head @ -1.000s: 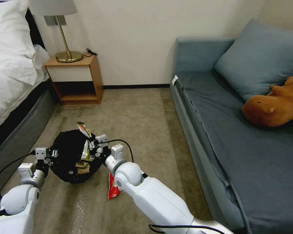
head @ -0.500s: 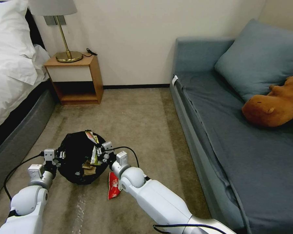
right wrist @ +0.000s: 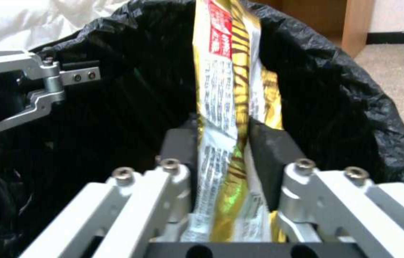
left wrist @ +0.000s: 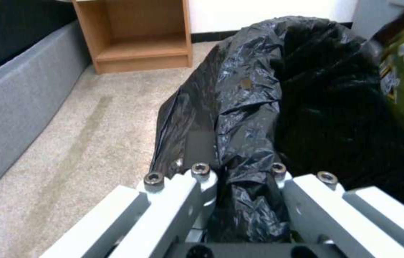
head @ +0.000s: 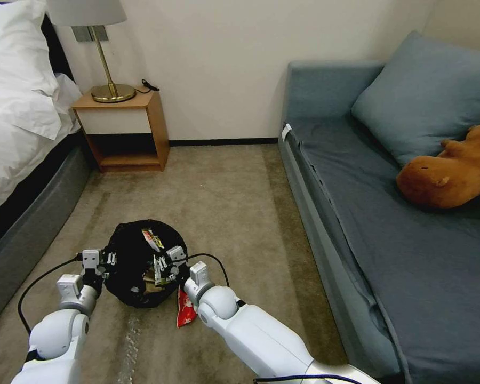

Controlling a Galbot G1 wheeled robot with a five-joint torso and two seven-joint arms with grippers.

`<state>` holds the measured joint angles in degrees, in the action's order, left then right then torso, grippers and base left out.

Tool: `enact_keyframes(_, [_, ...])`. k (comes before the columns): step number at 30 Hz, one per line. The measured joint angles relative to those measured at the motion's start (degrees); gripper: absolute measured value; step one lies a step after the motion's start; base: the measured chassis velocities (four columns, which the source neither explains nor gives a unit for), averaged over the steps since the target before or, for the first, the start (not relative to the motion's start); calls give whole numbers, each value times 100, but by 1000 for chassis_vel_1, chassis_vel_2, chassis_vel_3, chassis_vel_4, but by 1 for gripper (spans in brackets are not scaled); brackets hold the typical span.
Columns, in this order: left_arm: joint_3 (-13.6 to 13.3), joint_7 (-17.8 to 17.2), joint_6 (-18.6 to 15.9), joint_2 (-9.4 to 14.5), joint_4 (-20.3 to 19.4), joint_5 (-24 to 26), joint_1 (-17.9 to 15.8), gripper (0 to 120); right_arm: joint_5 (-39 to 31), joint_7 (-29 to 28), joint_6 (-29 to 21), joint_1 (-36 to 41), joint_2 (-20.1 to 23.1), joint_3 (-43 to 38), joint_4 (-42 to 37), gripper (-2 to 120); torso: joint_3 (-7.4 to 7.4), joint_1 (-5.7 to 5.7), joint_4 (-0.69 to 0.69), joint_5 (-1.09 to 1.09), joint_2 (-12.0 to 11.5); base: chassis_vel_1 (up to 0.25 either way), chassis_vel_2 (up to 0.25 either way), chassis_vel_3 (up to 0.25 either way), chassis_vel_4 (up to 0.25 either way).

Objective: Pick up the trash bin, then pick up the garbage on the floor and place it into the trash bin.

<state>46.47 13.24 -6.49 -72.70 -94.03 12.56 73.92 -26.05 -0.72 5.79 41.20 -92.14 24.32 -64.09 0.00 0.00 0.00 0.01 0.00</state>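
Here, on the carpet between bed and sofa, the left gripper (head: 108,262) pinches the trash bin (head: 130,256) rim. The right gripper (head: 160,265), opening around a gold-brown bar wrapper (right wrist: 228,107), releases it inside the bin. A red-and-white snack packet (head: 185,309) lies just beside the bin.

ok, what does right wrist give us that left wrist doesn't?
Right wrist alone: the right tool letting go of the gold-brown bar wrapper above the bin's opening, with the left tool on the far rim. Left wrist alone: the left tool's pads clamped on the bag-lined rim, plus the bed base. Both: the trash bin, the carpet, the wooden nightstand.
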Motion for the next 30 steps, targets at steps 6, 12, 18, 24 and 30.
enact_keyframes(6, [12,-2,0,-10,-13,-10,14,4,-9,-3,-29,47,0,11,-24,49,0,0,0,0,0,0,0,0,0])
enact_keyframes(12, [22,9,14,5,12,-13,17,4,-9,6,-47,102,0,20,-34,71,0,0,0,0,0,0,0,0,0])
enact_keyframes(18, [21,23,15,28,37,-15,-13,4,-23,3,-69,107,0,16,-60,92,0,0,0,-1,0,0,0,0,0])
enact_keyframes(24, [61,33,15,135,77,44,-40,4,-30,-37,-98,105,0,0,-140,100,0,0,0,-2,0,0,0,0,0])
enact_keyframes(30, [160,40,19,342,117,199,-47,4,-32,-95,-135,79,0,-68,-203,100,0,0,0,-2,0,0,0,0,0])
